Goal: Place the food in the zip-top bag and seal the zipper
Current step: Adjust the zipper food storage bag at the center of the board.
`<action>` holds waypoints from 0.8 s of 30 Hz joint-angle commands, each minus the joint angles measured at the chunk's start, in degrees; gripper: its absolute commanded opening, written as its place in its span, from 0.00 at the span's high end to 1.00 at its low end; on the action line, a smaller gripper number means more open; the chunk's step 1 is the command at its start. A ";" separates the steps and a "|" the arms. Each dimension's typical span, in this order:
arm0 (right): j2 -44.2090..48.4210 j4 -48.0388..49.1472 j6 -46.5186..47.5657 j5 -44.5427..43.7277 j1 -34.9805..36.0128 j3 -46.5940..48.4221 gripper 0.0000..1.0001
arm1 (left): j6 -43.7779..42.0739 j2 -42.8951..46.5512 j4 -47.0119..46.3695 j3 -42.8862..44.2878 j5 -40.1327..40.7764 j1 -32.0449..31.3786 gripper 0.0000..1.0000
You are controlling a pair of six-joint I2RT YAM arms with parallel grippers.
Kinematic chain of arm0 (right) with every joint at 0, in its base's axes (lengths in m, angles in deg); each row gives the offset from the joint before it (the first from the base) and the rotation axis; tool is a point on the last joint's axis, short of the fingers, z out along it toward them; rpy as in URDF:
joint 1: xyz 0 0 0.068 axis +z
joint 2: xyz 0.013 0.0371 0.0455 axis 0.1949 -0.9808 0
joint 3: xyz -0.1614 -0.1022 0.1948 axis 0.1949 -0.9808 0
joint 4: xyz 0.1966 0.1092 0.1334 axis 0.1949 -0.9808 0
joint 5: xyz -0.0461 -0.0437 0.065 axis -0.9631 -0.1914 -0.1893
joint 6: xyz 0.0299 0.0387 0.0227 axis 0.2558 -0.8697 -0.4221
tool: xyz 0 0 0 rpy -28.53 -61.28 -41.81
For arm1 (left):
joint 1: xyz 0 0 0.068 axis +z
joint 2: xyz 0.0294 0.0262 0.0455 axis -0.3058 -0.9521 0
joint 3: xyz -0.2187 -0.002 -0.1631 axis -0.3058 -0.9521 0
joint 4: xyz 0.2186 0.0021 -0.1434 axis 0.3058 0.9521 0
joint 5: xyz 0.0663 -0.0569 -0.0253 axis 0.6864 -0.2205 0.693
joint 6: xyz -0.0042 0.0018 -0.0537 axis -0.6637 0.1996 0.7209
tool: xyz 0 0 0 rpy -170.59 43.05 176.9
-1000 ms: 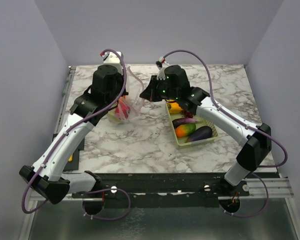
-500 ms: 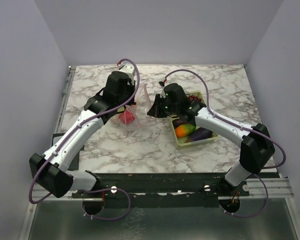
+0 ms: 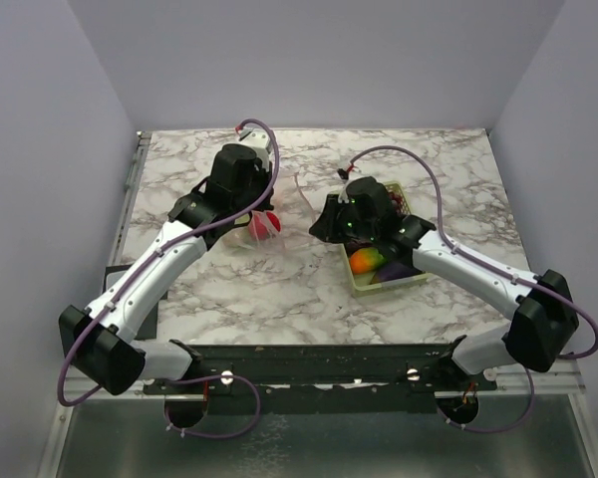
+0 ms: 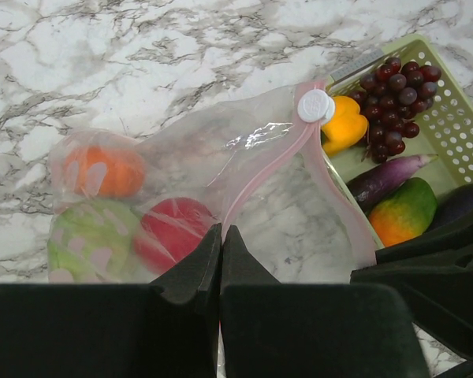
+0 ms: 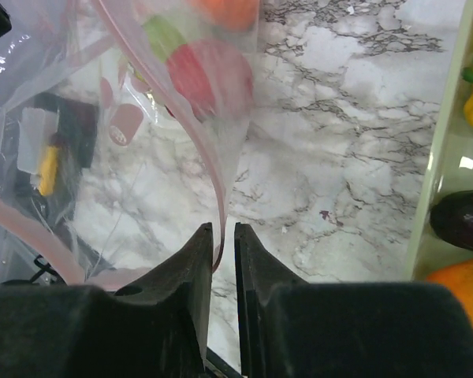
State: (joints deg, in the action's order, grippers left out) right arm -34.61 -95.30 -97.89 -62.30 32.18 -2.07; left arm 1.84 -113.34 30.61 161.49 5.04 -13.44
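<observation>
Even, soft overhead light, faint shadows; the zip-top bag looks blurred close-up, perhaps from motion.

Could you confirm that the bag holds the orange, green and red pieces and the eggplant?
Not quite: the eggplant lies in the basket, as the left wrist view shows. The bag holds the orange piece, the green piece and the red piece.

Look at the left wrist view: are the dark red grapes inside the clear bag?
No, the grapes lie in the green basket, outside the bag.
</observation>
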 commanded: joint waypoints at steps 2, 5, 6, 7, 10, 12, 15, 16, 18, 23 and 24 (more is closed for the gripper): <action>3.90 -1.25 1.35 -4.95 0.12 -0.22 0.65 | -0.49 2.42 -2.14 -1.56 -0.94 -0.22 1.00; 6.27 -2.68 2.20 -6.68 0.11 0.33 0.53 | -0.59 2.79 -2.23 -1.78 -0.26 -0.22 1.00; 7.22 -2.99 2.51 -7.28 0.16 0.35 0.50 | -0.59 2.90 -2.28 -1.79 -0.25 -0.22 1.00; 8.12 -3.30 2.84 -7.99 0.17 0.41 0.47 | -0.64 2.93 -2.32 -1.83 -0.31 -0.22 1.00; 10.71 -4.82 3.91 -10.25 0.09 0.88 0.40 | -0.51 3.10 -2.49 -1.96 -0.53 -0.22 1.00; 12.10 -6.03 4.79 -11.95 0.12 1.34 0.39 | -0.49 3.24 -2.58 -2.04 -0.44 -0.22 1.00; 13.73 -8.15 7.09 -14.75 0.06 2.15 0.37 | -0.52 3.59 -2.91 -2.37 -0.16 -0.22 1.00; 14.15 -9.09 7.92 -15.82 0.02 2.57 0.37 | -0.50 3.71 -3.03 -2.48 -0.16 -0.22 1.00; 14.85 -11.06 9.39 -18.37 0.06 3.45 0.35 | -0.43 3.93 -3.07 -2.58 -0.07 -0.22 1.00; 16.49 -15.37 12.46 -22.75 0.01 5.07 0.31 | -0.25 4.60 -3.41 -2.75 0.11 -0.21 1.00; 16.64 -16.70 12.96 -23.32 0.07 5.38 0.30 | -0.16 4.67 -3.45 -2.76 0.11 -0.22 1.00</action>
State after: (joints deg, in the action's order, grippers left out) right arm -19.68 -105.82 -88.84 -79.48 32.18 0.97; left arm 1.84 -110.70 28.76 159.17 4.89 -13.44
